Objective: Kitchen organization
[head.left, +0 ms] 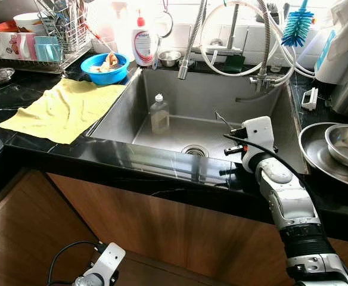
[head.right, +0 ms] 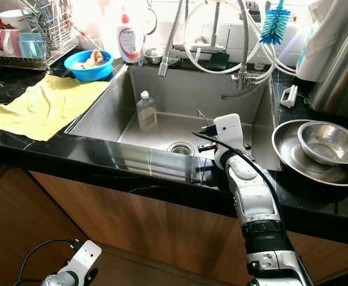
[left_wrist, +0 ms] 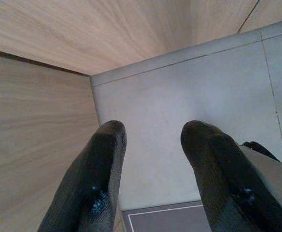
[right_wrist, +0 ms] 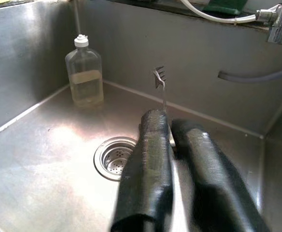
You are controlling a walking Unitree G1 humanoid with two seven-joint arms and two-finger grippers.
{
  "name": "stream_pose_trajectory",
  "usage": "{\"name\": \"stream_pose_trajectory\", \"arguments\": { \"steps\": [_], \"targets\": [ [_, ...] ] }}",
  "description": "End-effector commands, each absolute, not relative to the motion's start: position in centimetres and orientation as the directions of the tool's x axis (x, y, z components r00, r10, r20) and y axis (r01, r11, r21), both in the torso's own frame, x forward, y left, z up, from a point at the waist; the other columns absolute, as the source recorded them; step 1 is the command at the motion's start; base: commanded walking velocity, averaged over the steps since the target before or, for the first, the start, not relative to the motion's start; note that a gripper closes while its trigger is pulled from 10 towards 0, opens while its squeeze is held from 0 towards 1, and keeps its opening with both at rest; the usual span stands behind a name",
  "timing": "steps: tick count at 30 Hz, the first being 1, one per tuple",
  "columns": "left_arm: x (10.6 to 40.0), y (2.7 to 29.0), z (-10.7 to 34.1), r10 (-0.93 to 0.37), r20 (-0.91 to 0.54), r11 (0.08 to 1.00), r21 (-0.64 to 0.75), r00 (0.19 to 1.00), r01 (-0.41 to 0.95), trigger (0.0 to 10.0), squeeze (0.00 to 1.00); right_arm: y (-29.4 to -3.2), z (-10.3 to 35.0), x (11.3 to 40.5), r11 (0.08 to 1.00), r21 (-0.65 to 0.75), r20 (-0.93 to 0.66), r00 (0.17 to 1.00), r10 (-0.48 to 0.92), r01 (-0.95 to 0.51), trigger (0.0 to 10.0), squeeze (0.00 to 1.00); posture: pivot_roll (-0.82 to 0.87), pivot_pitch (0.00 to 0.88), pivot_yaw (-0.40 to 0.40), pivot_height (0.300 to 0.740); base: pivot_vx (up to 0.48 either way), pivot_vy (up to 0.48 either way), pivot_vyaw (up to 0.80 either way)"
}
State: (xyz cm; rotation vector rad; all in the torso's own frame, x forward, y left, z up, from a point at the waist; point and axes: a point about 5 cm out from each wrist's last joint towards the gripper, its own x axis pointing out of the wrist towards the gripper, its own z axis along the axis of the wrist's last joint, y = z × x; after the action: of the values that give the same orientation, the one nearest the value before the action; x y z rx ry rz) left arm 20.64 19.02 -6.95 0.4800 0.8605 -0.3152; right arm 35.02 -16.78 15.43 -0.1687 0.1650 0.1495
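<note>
The right gripper hangs over the sink, fingers clenched on a fork lifted above the drain, so the fork seems retrieved but not stowed, while the left gripper dangles spread

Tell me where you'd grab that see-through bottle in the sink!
I'd probably take the clear bottle around its flat middle, below the white cap, coming in from the open front of the sink. It stands upright close to the left wall, so that side is tight. The right hand is busy holding a fork.
</note>
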Motion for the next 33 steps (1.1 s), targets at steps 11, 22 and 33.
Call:
{"name": "stream_pose_trajectory", "arguments": {
  "steps": [11,22,33],
  "targets": [
    [20.3,19.5,-7.1,-0.067,-0.795,0.836,0.286,0.603,0.469,10.0,0.0,-17.1,16.0,35.1,0.976,-0.184,-0.134,0.987,0.093,-0.117,10.0,1.0,-0.11,0.0,0.042,0.74,0.0,0.0,0.0],
    [20.4,19.5,-7.0,-0.066,-0.794,0.835,0.287,0.605,0.469,10.0,0.0,-17.9,20.1,33.5,0.96,-0.258,0.188,0.98,-0.058,0.106,10.0,0.0,-0.12,0.0,0.044,0.74,0.0,0.0,0.0],
    [20.5,19.5,-7.0,-0.069,-0.793,0.833,0.288,0.605,0.473,10.0,0.0,-21.6,22.1,27.3,0.863,-0.225,0.414,0.846,-0.335,0.452,10.0,0.0,-0.14,0.0,0.048,0.74,0.0,0.0,0.0]
  ]
}}
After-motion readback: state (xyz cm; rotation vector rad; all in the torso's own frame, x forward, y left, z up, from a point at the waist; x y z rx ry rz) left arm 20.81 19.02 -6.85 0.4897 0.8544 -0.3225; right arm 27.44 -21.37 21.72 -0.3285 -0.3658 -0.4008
